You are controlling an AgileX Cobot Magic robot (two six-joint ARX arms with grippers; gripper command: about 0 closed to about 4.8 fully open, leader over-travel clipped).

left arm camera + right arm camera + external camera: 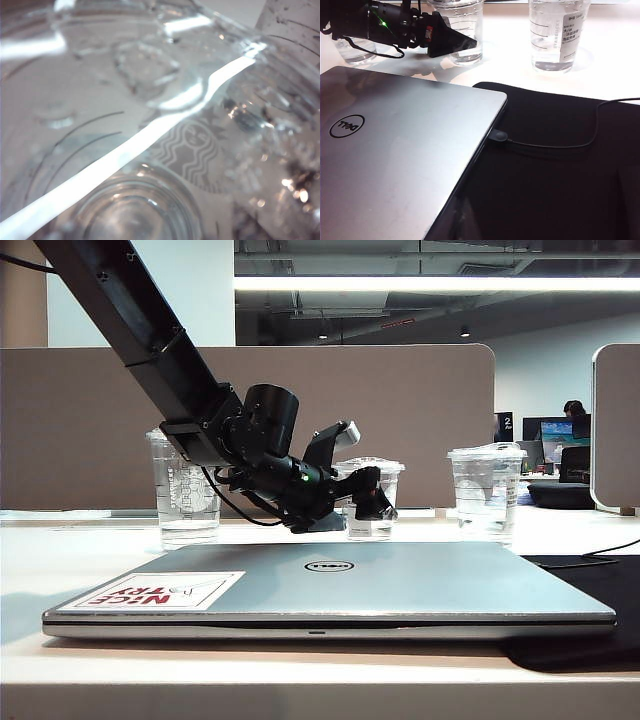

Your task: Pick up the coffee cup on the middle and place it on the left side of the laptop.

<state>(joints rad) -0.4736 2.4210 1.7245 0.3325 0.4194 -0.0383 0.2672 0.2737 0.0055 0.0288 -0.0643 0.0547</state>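
Three cups stood behind the laptop [330,585]; the coffee cup [372,502] was in the middle. Left gripper [372,502] was held wide around it; closing squarely below the lid was advised. Right gripper shut.

White table [80,570] bears laptop [400,585], cups

- The left gripper [362,480] covers much of the coffee cup [372,498] in the exterior view, so no label can be read there.
- The left wrist view is filled by blurred clear plastic (only a faint siren logo [192,150] is legible); no fingers show.
- The right gripper appears only as a blur in the right wrist view.
- The laptop [395,150] is cut off by the right wrist view's edges.
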